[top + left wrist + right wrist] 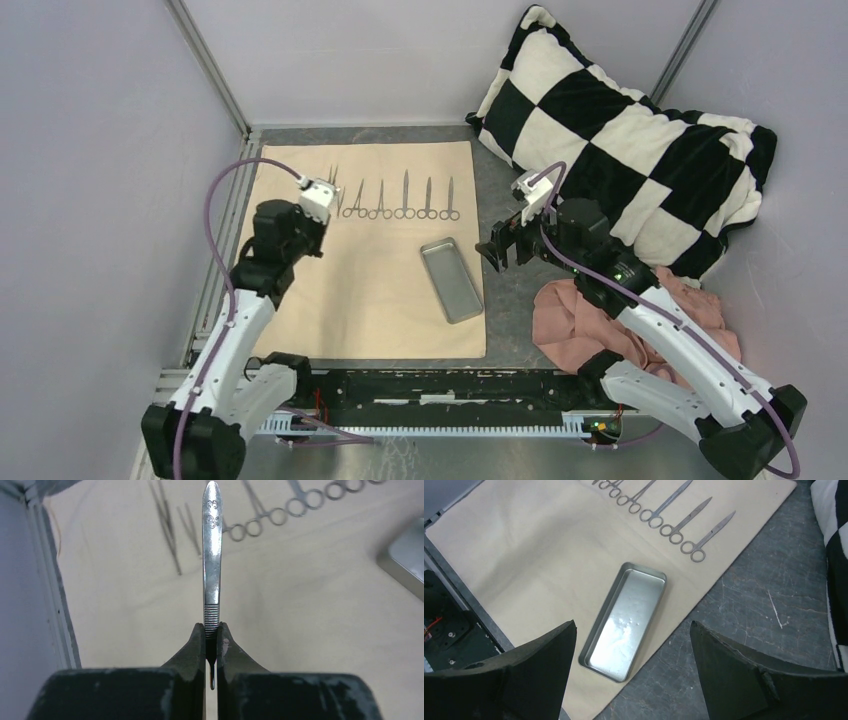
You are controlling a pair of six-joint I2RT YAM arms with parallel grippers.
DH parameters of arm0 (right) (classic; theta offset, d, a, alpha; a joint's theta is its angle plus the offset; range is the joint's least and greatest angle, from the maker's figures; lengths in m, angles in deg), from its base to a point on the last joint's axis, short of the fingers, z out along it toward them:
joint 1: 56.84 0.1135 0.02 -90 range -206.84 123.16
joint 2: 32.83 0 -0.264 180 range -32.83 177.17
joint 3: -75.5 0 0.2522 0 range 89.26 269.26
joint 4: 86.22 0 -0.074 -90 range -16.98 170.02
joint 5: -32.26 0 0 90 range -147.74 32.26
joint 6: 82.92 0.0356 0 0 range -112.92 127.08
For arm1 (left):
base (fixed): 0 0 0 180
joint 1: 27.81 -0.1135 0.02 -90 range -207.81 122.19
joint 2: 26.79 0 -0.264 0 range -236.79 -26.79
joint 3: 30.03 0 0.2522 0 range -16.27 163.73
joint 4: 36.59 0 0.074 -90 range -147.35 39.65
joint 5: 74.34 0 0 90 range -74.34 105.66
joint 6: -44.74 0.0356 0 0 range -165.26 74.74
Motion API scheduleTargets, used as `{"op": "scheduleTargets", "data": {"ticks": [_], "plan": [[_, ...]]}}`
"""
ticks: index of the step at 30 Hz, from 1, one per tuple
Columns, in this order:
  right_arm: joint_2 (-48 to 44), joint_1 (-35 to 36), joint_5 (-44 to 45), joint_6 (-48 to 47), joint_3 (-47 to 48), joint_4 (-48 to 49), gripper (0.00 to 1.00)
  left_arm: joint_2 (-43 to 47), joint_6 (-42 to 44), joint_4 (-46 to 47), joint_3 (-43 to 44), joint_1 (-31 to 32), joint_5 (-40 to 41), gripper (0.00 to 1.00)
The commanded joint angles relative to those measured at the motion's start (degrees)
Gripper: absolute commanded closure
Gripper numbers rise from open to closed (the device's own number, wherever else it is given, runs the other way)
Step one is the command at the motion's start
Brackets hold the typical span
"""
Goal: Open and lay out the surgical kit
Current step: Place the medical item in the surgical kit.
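Beige cloth wrap (370, 270) lay opened flat across the left and middle of the dark table (510, 300). A row of ring-handled instruments (404, 200) was set side by side along its far part, tips pointing away from the arms. A grey metal tray (639, 590) sat empty and slightly askew at the wrap's right edge, nearer the arms than the row and apart from it.

The left pincer (212, 630) hung above the wrap's far left part, its jaws pressed together on the ribbed lower end of a slim flat steel handle (212, 555). The handle stuck out straight ahead of the fingers, and a thin end of it showed between the jaws behind the grip. Past that handle, two thin tweezer-like pieces (170, 530) lay on the cloth at the left end of the row.

The right pincer (497, 252) hovered with its jaws spread wide and nothing between them, above the wrap's right edge just beside the tray. From its wrist camera the tray showed in the gap between the two fingers.

A black-and-white checkered pillow (620, 130) filled the far right corner. A pink cloth (570, 320) lay crumpled under the right arm, apart from the wrap.
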Motion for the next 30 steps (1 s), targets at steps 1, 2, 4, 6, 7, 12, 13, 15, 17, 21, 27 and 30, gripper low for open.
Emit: {"op": "scheduleTargets", "data": {"ticks": [1, 2, 4, 6, 7, 12, 13, 15, 17, 21, 27, 30], "plan": [[-1.25, 0.03, 0.88, -1.60, -2.18, -0.52, 0.09, -4.74, -6.76, 5.07, 1.62, -12.51, -5.57, 0.98], [-1.79, -0.01, 0.43, -1.63, -2.70, -0.40, 0.09, -6.98, -7.96, 5.64, 1.78, -15.40, -5.50, 0.98], [-2.80, -0.01, -0.27, -1.48, -3.97, 0.43, 0.10, -11.11, -9.74, 8.08, 2.07, -19.73, -6.84, 0.98], [-3.61, 0.06, -0.86, -1.55, -4.90, 0.74, 0.10, -17.05, -10.81, 11.18, 3.02, -22.13, -9.09, 0.98], [-3.88, 0.03, -0.97, -1.57, -5.24, 0.94, 0.10, -20.30, -10.79, 11.71, 4.49, -22.90, -10.45, 0.98], [-4.25, 0.02, -1.31, -1.52, -5.95, 0.99, 0.09, -34.91, -14.03, 13.50, 13.47, -25.62, -18.78, 0.98], [-4.49, 0.04, -1.17, -1.77, -6.03, 0.89, 0.10, -37.07, -14.08, 14.19, 14.61, -25.72, -19.35, 0.98], [-4.79, 0.05, -0.58, -1.95, -6.47, 1.13, 0.10, -40.86, -15.28, 14.79, 16.57, -26.14, -19.87, 0.98], [-4.70, 0.01, -0.25, -2.01, -6.74, 1.43, 0.10, -43.90, -16.37, 14.70, 18.67, -26.55, -20.42, 0.98], [-4.10, 0.04, -0.09, -2.26, -7.16, 2.32, 0.10, -48.02, -19.80, 16.81, 20.49, -26.62, -22.32, 0.98], [-3.57, -0.01, 0.44, -2.25, -8.03, 3.28, 0.09, -54.14, -24.42, 19.10, 22.25, -26.63, -23.83, 0.98], [-3.08, 0.03, 0.37, -2.30, -7.37, 3.19, 0.10, -56.35, -25.23, 19.43, 22.39, -26.68, -23.77, 0.98]]}}
